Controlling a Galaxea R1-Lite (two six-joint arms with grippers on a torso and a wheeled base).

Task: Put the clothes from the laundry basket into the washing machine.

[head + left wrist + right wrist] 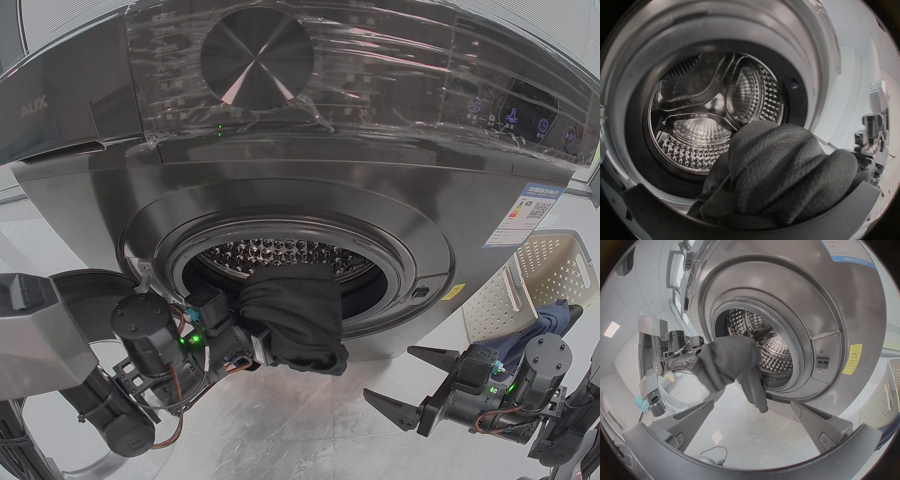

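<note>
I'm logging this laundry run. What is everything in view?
washing machine: one, dark grey, ahead, door open
drum: one, steel, inside the opening
black garment: one, black, hanging before the opening
laundry basket: one, white, right of machine
blue clothes: one heap, blue, in the basket
label: one, blue-white, machine front, upper right
yellow sticker: one, yellow, right of opening
left pincer: one, black, at the opening, shut on garment
right pincer: one, black, open, near the basket
</note>
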